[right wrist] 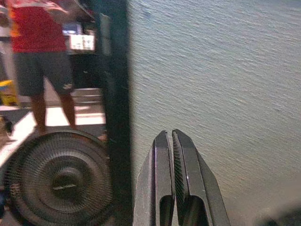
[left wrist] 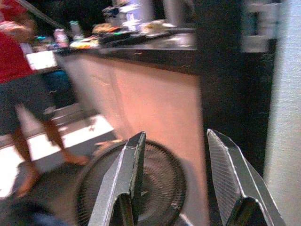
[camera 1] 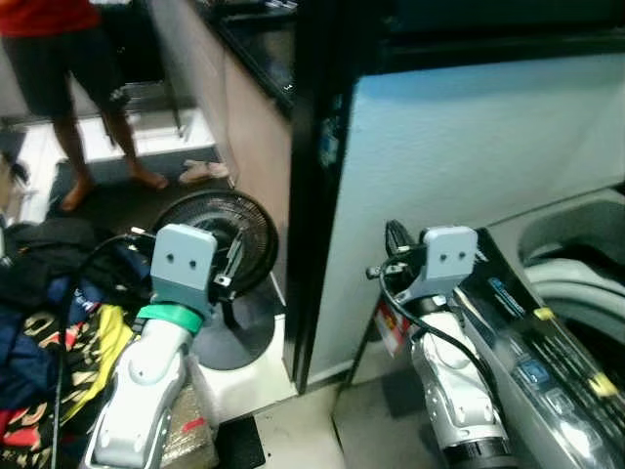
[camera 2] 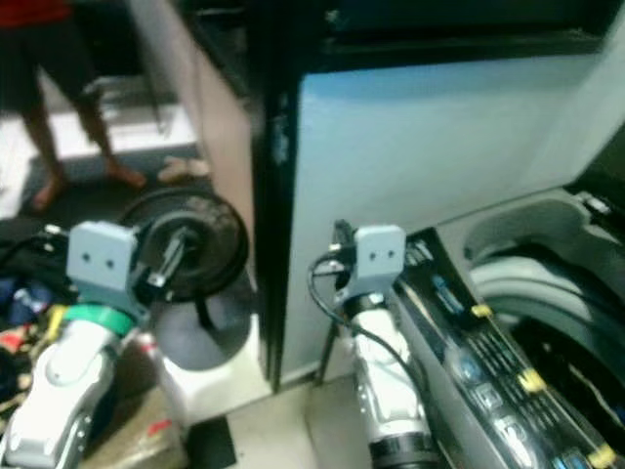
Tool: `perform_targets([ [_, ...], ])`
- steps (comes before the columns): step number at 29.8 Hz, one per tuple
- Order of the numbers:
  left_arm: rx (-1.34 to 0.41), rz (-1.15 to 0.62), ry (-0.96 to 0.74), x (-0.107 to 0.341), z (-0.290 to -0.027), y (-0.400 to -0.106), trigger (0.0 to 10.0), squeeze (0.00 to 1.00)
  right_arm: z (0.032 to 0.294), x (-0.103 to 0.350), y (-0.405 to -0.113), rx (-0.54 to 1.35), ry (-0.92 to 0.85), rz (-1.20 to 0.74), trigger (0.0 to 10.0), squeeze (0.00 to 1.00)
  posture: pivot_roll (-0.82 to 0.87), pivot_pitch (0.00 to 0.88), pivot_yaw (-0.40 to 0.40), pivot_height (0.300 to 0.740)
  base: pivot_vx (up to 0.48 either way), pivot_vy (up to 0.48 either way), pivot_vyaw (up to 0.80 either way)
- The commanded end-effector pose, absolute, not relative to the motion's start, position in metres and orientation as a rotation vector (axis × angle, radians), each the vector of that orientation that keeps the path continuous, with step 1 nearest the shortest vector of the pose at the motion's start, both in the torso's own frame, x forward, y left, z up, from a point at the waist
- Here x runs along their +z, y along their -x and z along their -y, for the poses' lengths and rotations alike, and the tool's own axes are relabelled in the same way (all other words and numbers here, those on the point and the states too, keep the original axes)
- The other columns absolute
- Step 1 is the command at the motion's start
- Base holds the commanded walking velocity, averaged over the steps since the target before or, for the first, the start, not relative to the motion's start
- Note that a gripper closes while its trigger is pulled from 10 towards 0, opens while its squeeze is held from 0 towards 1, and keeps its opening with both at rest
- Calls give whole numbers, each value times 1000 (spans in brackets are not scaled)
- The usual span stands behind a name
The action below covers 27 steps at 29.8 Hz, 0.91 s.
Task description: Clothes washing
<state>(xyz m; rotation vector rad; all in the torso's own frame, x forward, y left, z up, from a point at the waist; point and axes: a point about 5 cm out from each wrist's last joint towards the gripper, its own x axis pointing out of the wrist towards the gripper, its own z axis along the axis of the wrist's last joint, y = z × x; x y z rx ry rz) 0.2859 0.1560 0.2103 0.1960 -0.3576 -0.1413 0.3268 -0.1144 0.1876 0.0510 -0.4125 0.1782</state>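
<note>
I am standing with both arms raised and nothing loaded: left gripper (left wrist: 176,188) spread apart, right gripper (right wrist: 171,188) pressed together, empty. Clothes (camera 1: 49,313) are lying heaped at my 9 o'clock, washer (camera 1: 576,264) waiting open at 3 o'clock.
</note>
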Motion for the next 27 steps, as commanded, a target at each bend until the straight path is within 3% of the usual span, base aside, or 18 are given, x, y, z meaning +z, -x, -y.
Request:
perform_targets([
  [1, -146, 333, -204, 205, -154, -285, 10000, 0, 115, 180, -326, 180, -52, 383, 10000, 0, 85, 19, -15, 740, 0, 0, 775],
  [27, -134, 285, -206, 197, -155, -286, 10000, 0, 114, 179, -325, 183, -51, 378, 10000, 0, 83, 23, -16, 740, 0, 0, 775],
])
